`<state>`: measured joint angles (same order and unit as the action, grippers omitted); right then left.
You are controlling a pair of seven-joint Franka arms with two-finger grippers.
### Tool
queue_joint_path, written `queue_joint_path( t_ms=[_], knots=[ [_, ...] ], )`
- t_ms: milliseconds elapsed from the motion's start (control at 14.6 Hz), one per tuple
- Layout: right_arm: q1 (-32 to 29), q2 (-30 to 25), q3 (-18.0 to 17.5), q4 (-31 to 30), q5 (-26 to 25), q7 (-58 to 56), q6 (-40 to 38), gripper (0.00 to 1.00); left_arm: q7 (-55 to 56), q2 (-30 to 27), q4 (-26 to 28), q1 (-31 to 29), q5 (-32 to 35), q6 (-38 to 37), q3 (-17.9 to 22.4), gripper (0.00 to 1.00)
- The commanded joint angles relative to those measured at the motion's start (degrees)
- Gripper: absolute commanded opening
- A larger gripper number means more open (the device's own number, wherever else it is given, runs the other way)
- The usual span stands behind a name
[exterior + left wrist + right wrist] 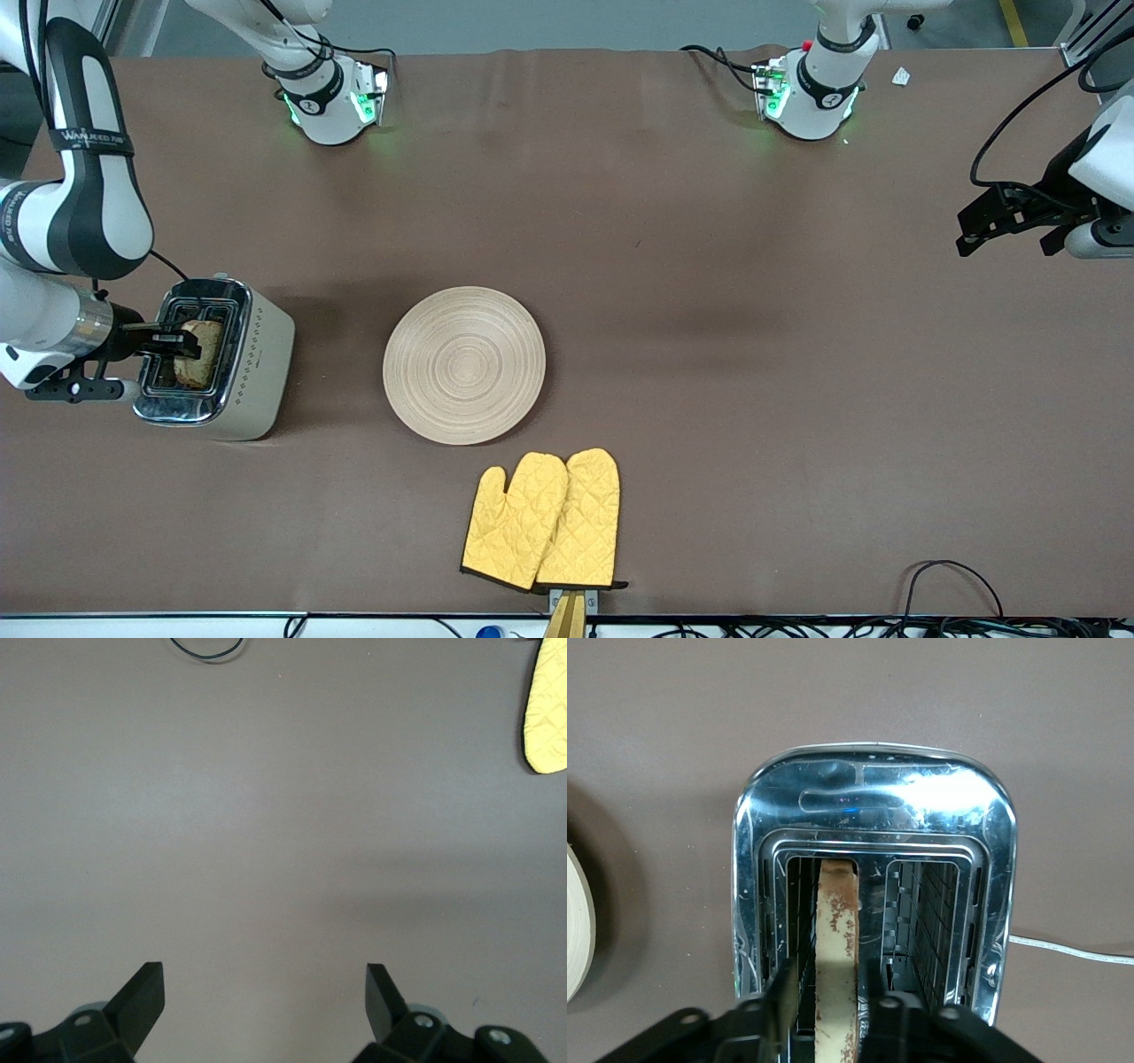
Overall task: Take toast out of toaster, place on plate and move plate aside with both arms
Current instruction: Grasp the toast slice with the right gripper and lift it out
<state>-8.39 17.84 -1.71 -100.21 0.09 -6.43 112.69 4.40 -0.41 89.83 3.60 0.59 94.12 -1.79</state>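
One grainy brown toast (pixel 835 939) slice between right gripper (pixel 182 341) fingers, in shiny chrome toaster (pixel 257 354); left gripper (pixel 264 997) fingers wide.

Toast (pixel 836 948): upright in toaster (pixel 252 354) slot, between right gripper (pixel 182 341) fingers. Plate (pixel 464 364): beside that gripper's toaster. Mitts (pixel 542 521): nearer camera than plate. Left gripper (pixel 1010 232): over table (pixel 797 354).

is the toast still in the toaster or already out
In. The toast stands upright in one slot of the toaster, its top edge poking above the rim, with the right gripper straddling it. The other slot is empty.
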Motion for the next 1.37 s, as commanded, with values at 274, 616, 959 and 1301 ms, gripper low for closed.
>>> queue_joint_path(
  t_ms=[274, 616, 959, 1301],
  knots=[
    [-0.7, 0.4, -0.2, 1.2, 0.3, -0.9, -0.4, 0.00, -0.5, 0.1, -0.4, -0.3, 0.5, -0.3, -0.1, 1.00],
    [-0.8, -1.8, -0.2, 7.6, 0.3, -0.7, -8.4, 0.00, -0.4, 0.1, -0.4, -0.3, 0.5, -0.3, -0.1, 1.00],
    [4.1, -3.1, -0.4, 14.4, 0.2, 0.5, -16.0, 0.00, -0.5, 0.1, -0.4, -0.3, 0.5, -0.3, -0.1, 1.00],
    [11.0, -2.5, -0.6, 14.6, -0.7, 11.7, -14.4, 0.00, -0.4, 0.1, -0.4, -0.2, 0.5, -0.3, -0.1, 1.00]
  ],
)
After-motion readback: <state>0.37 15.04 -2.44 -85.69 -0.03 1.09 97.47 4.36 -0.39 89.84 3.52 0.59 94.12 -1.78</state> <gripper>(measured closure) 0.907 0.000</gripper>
